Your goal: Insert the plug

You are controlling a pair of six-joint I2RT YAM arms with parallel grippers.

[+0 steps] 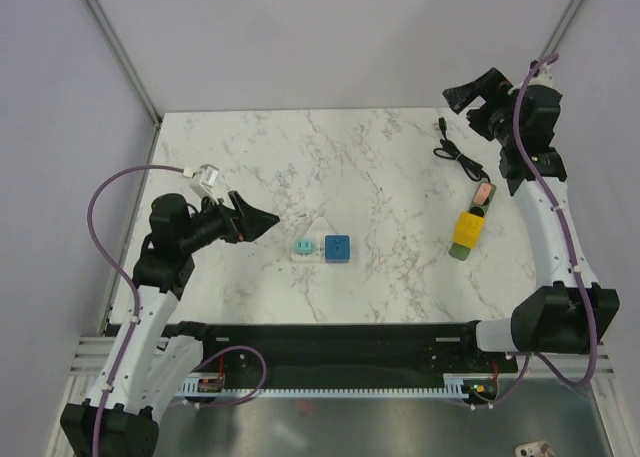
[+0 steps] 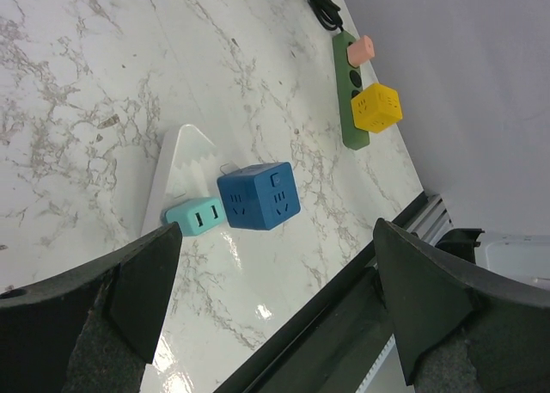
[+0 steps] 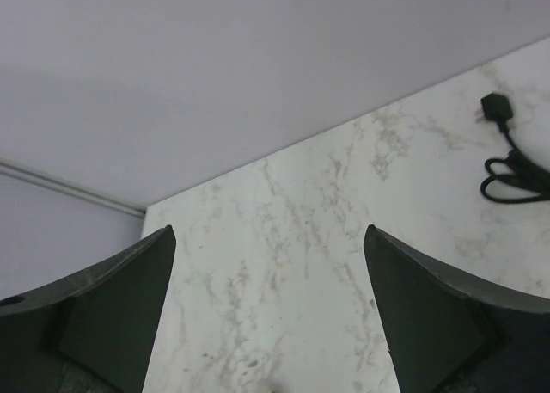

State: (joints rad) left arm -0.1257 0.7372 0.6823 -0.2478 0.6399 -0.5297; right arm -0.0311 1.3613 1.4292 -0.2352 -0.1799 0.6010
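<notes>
A blue cube socket (image 1: 337,248) and a teal plug adapter (image 1: 302,248) sit side by side on a white triangular plate (image 1: 318,227) at the table's middle; whether they touch is unclear. In the left wrist view the blue cube (image 2: 258,195) and teal plug (image 2: 196,216) lie just ahead of my jaws. My left gripper (image 1: 262,222) (image 2: 277,230) is open and empty, left of the teal plug and pointing at it. My right gripper (image 1: 458,105) (image 3: 268,234) is open and empty, raised over the far right of the table.
A green power strip (image 1: 468,239) (image 2: 351,109) lies at the right, carrying a yellow cube (image 1: 467,226) (image 2: 378,107) and a pink plug (image 1: 484,191) (image 2: 361,49). Its black cable (image 1: 455,152) (image 3: 516,165) coils beyond it. A black rail (image 1: 330,332) runs along the near edge.
</notes>
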